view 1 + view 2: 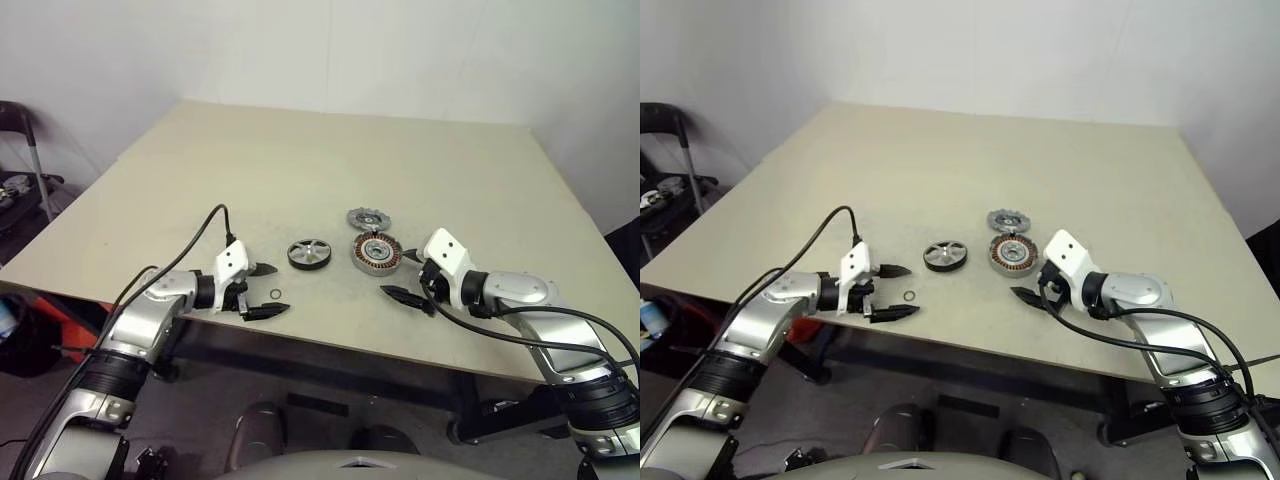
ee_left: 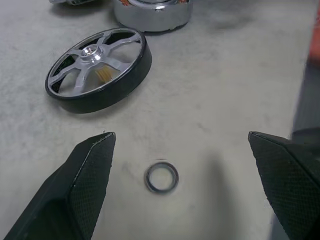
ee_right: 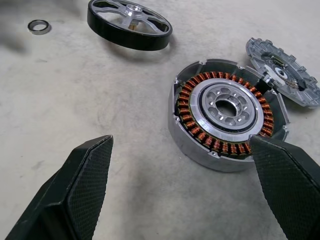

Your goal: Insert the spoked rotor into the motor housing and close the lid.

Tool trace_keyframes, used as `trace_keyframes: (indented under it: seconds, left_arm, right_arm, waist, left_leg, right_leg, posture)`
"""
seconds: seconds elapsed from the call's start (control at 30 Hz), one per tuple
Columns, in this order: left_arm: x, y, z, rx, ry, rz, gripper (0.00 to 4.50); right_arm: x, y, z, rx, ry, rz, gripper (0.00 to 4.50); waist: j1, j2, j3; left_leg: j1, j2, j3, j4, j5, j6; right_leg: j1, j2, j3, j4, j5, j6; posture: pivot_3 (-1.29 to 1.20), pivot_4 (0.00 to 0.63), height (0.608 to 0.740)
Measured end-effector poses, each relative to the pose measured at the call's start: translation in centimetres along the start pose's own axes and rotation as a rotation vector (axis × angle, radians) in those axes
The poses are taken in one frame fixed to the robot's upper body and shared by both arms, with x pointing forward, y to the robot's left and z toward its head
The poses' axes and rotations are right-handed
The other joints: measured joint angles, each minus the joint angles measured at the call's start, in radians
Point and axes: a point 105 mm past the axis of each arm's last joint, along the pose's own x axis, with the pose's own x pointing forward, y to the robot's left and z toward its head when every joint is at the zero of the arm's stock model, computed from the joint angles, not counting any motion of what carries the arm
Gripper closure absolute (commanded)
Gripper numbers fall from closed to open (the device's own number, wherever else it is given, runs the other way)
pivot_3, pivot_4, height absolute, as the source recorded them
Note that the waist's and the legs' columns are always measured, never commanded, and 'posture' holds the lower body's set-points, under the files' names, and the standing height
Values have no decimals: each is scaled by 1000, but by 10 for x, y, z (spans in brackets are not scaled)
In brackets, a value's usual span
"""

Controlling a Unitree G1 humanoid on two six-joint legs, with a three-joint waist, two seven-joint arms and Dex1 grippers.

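**On the table's near edge: motor parts between two spread grippers**

Across the beige table (image 1: 330, 160), the largest thing in view, both arms reach in from the near edge. At the left, the left gripper (image 1: 268, 291) hangs low over the tabletop with its fingers spread wide, nothing between them but a small thin ring (image 2: 161, 177) lying on the surface. At the right, the right gripper (image 1: 410, 277) is likewise spread wide and empty, aimed at the motor housing (image 3: 227, 112).

That housing sits open side up, copper windings circling a silver centre. The lid (image 3: 285, 72) lies just behind it; from the right wrist view it seems to lean against or overlap the housing's rim, though touching cannot be made certain. To the housing's left, apart from it, the spoked rotor (image 1: 308, 254) lies flat on the table, between the housing and the left gripper. The ring is nearest the front edge.
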Motion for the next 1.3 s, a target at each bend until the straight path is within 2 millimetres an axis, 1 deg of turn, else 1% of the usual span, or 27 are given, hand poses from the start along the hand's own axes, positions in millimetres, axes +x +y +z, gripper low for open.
trace_keyframes:
  seconds: [0.13, 0.17, 0.23, 0.33, 0.4, 0.5, 0.57, 0.67, 0.87, 0.97, 1.07, 1.27, 1.3]
  left_arm:
    - [2, 2, -2, 28, 18, 11, 0]
    - [2, 3, -2, 27, 21, 14, 0]
    - [0, 4, -4, 25, 29, 17, 0]
    - [-4, 5, -8, 26, 49, 21, 0]
    - [-8, 4, -14, 25, 70, 20, 0]
    - [-12, 0, -24, 8, 93, 15, 0]
    - [-12, 0, -24, 17, 91, 15, 0]
    - [-11, 0, -24, 19, 91, 19, 0]
    - [-9, 1, -24, 16, 86, 29, 0]
    - [-7, 0, -23, 9, 79, 35, 582]
    - [-5, 0, -23, 3, 74, 35, 1533]
    - [-5, 2, -23, 9, 78, 45, 1533]
    - [-5, 2, -23, 10, 79, 46, 1708]
  right_arm:
    - [0, -1, 0, -2, 0, -14, 56]
    - [1, -1, 0, -1, -1, -17, 56]
    - [1, -2, 0, 0, -3, -21, 56]
    - [2, -2, 1, 1, -8, -26, 56]
    - [3, -2, 3, 0, -15, -32, 56]
    - [4, -4, 6, -1, -24, -42, 56]
    - [7, -6, 15, -4, -55, -50, 56]
    - [7, -10, 22, -19, -69, -60, 56]
    - [7, -11, 22, -15, -65, -61, 56]
    - [7, -11, 22, -14, -64, -62, 14]
    - [7, -11, 22, -12, -62, -64, 14]
    - [7, -11, 22, -9, -58, -67, 14]
    - [7, -11, 22, -8, -58, -67, 14]
  waist:
    - [0, 0, 0]
    - [-1, 0, 0]
    - [-1, 0, 0]
    - [-1, 0, 0]
    - [-2, 0, 0]
    - [-3, 0, 0]
    - [-5, 1, 0]
    - [-5, 1, -1]
    - [-2, 1, -1]
    - [-1, 1, -1]
    - [-2, 1, -1]
    - [-3, 1, -1]
    - [-3, 1, -1]
  left_leg:
    - [-2, 0, 0, -1, -1, 1]
    - [-3, 0, 0, -1, -1, 1]
    - [-4, 0, 0, -1, -1, 1]
    - [-4, 0, 0, -1, -1, 1]
    - [-3, 0, 0, -1, -1, 1]
    - [-3, 0, 0, -1, 0, 1]
    - [-1, 0, 0, -1, 0, 1]
    - [0, 0, 0, -1, 0, 0]
    - [0, 0, 0, -1, 0, 0]
    - [0, 0, 0, -1, 0, 0]
    - [0, 0, 0, -1, 0, 0]
    - [0, 0, 0, -1, 0, 0]
    - [0, 0, 0, -1, 0, 0]
  right_leg:
    - [-2, 0, 0, 0, 0, -1]
    - [-3, 0, 0, 0, 2, -5]
    - [-3, 0, 0, 0, 3, -7]
    - [-4, 0, 0, 0, 2, -6]
    - [-3, 0, 0, 0, 0, -1]
    - [-3, 0, 0, 0, 0, -1]
    - [-2, 0, 0, 0, 0, -1]
    - [-1, 0, 0, 0, 0, -1]
    - [-1, 0, 0, 0, 0, -1]
    - [-1, 0, 0, 0, 0, -1]
    - [-1, 0, 0, 1, 0, -1]
    - [-1, 0, 0, 2, 0, -1]
    - [-1, 0, 0, 2, 0, -1]
  posture:
    - [0, 0, 740]
    - [0, 0, 740]
    - [0, 0, 740]
    - [0, 0, 740]
    - [0, 0, 740]
    - [0, 0, 740]
    - [0, 0, 740]
    - [0, 0, 740]
    - [0, 0, 740]
    - [0, 0, 740]
    - [0, 0, 740]
    - [0, 0, 740]
    - [0, 0, 740]
